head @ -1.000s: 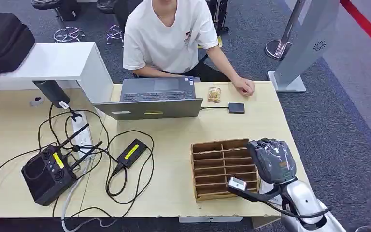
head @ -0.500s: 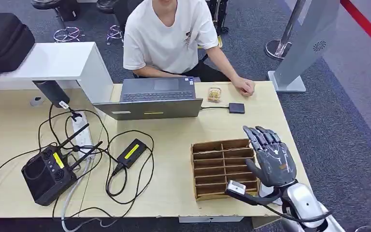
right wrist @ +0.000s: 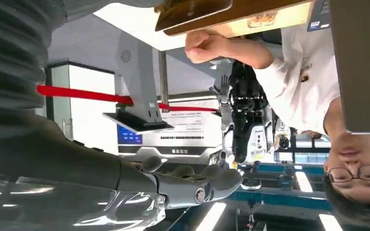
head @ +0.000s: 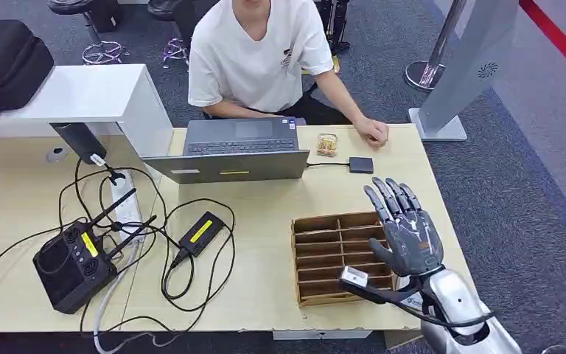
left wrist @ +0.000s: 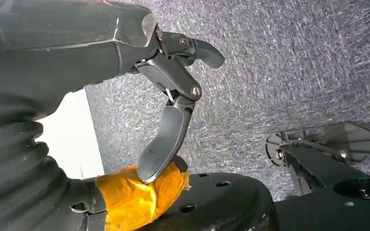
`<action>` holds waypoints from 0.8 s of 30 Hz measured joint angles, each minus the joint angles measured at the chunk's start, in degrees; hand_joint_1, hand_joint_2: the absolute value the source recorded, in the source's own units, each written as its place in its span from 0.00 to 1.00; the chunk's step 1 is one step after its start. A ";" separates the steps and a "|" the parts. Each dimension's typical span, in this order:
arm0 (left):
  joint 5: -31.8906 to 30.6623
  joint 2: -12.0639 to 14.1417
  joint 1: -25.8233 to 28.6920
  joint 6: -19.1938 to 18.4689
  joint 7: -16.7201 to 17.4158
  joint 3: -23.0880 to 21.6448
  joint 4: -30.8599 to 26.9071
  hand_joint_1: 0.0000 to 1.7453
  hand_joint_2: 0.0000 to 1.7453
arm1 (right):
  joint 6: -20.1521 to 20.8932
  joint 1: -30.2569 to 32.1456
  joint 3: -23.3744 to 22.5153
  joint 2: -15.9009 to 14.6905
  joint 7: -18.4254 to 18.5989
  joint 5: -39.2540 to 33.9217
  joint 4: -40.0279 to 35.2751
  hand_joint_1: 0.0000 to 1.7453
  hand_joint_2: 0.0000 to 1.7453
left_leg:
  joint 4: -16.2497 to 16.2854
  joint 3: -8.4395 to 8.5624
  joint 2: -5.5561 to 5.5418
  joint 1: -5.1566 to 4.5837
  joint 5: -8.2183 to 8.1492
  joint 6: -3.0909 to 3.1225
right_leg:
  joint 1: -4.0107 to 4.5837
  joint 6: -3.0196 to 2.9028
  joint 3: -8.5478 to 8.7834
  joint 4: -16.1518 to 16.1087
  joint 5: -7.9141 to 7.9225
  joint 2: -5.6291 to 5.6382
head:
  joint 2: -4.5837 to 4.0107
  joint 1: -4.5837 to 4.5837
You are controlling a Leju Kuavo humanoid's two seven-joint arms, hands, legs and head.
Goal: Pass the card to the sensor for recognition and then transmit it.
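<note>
Table (head: 280,214) runs left to right, person (head: 254,51) seated at the far side behind the laptop (head: 236,151), one hand (head: 374,131) resting on the far right corner. Wooden slotted card rack (head: 332,254) sits near right.

Right hand (head: 405,232) hovers over the rack's right edge, fingers spread wide and straight, holding nothing. Left hand (left wrist: 173,96) hangs low over carpet, fingers loosely apart, nothing in them.

Card location: can't confirm any card in the rack slots, they read as bare from the head view. One small patterned card (head: 327,144) lies far right, just beside the person's hand. Dark flat pad on a cable, sensor (head: 361,164) I'd guess, sits just right of the laptop.

Risks, as I judge them:
- Reaching far puts the arm near the person's hand. Contact risk.
- Card lies flat on the table, so wide straight fingers may slide it, not lift it.
- A descent here clips the rack's wall and shoves it.
- Sensor cable (head: 328,164) can snag and drag the pad.
</note>
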 joint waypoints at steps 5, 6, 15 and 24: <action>-0.02 0.00 0.00 -0.09 0.00 -0.04 0.00 0.00 1.00 | -0.07 -1.39 0.55 1.29 -0.11 -0.17 1.68 0.00 1.00 | 0.00 -0.01 -0.01 0.00 0.00 0.00 | 0.00 0.00 0.00 0.00 0.00 -0.01 | 0.00 0.00; -0.04 0.00 0.00 -0.09 0.00 -0.07 0.00 0.00 1.00 | -0.07 -1.61 0.61 1.49 -0.11 -0.20 1.92 0.00 1.00 | 0.00 -0.01 0.00 0.00 0.00 0.00 | 0.00 0.00 0.00 0.00 0.00 0.00 | 0.00 0.00; -0.11 0.00 0.00 -0.09 0.00 -0.17 0.00 0.00 1.00 | -0.07 -2.20 1.53 2.63 -0.13 -0.33 3.39 0.00 1.00 | 0.00 -0.01 -0.01 0.00 0.00 0.00 | 0.00 0.00 0.00 0.00 0.00 -0.01 | 0.00 0.00; -0.17 0.00 0.00 -0.09 0.00 -0.33 0.00 0.00 1.00 | -0.24 -2.19 2.43 3.65 -0.35 -0.33 5.16 0.00 1.00 | 0.00 -0.01 -0.01 0.00 0.00 0.00 | 0.00 0.00 0.00 0.00 0.00 -0.01 | 0.00 0.00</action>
